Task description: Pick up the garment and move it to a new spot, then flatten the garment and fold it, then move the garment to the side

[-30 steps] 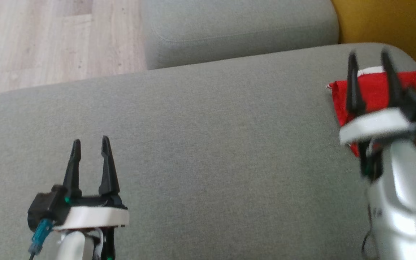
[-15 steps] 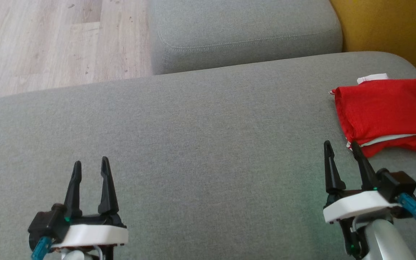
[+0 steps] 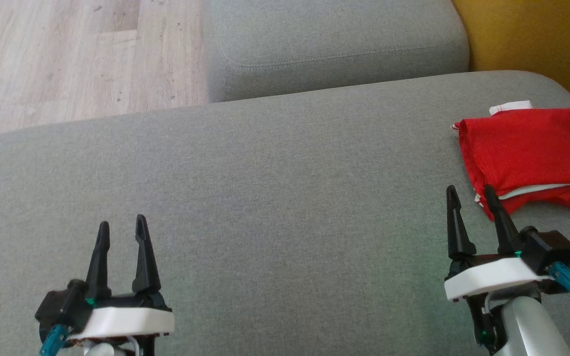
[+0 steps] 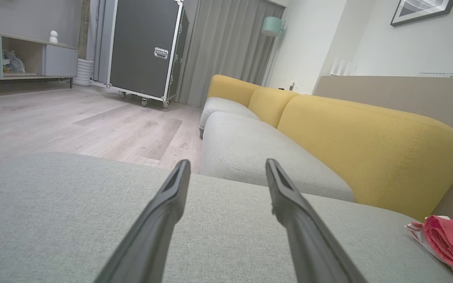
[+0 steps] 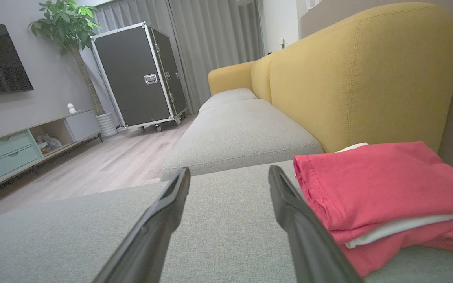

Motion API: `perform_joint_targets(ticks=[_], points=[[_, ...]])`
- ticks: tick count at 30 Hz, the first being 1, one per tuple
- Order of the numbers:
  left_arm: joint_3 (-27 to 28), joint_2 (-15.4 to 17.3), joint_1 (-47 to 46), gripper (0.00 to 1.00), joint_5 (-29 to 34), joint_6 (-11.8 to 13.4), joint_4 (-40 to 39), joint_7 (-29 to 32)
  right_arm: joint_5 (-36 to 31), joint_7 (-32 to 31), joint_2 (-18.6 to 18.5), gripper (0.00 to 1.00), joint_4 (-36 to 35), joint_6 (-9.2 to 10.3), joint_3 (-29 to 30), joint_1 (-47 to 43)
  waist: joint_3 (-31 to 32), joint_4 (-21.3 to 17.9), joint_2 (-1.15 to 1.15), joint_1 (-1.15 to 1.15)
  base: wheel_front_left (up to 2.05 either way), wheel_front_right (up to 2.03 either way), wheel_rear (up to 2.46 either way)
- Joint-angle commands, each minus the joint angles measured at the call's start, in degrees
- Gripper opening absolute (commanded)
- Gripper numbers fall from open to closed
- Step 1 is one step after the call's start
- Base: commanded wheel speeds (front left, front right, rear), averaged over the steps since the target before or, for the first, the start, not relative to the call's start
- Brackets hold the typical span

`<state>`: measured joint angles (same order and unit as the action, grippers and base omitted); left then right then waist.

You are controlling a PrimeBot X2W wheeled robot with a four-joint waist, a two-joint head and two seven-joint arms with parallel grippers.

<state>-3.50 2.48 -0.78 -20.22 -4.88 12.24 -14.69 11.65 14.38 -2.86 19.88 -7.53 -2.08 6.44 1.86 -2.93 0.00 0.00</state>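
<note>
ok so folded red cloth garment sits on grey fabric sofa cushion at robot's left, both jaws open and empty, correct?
No: the folded red cloth garment lies at the robot's right, per the head view. Rest holds: grey fabric sofa cushion, both jaws open and empty.

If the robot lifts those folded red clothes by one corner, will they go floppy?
Probably floppy: the red garment is thin cloth in soft layers, so it would likely unfold. It looks light, and likely slides rather than rolls on the grey cushion.
</note>
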Motion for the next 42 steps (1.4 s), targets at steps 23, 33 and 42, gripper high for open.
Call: perform_joint_targets(ticks=[23, 33, 42], points=[[0.07, -0.01, 0.02, 0.00, -2.10, 0.81, 1.69, 0.04, 0.07, -0.04, 0.02, 0.00, 0.63, 0.00, -0.56, -0.17, -0.23, -0.05, 0.00, 0.00, 0.00, 0.00, 0.00], [0.67, -0.03, 0.01, 0.00, -6.83, 0.59, 3.37, 1.61, 5.52, -1.59, 0.10, 0.00, 1.72, -0.01, 0.09, -0.81, -0.35, 0.15, 0.00, 0.00, 0.00, 0.00, 0.00], [1.32, 0.00, -0.34, 0.00, -11.89, 0.34, 3.16, 3.06, 11.33, -3.03, 0.09, 0.00, 1.06, 0.00, 0.70, -0.84, -0.48, 0.36, 0.00, 0.00, 0.00, 0.00, 0.00]])
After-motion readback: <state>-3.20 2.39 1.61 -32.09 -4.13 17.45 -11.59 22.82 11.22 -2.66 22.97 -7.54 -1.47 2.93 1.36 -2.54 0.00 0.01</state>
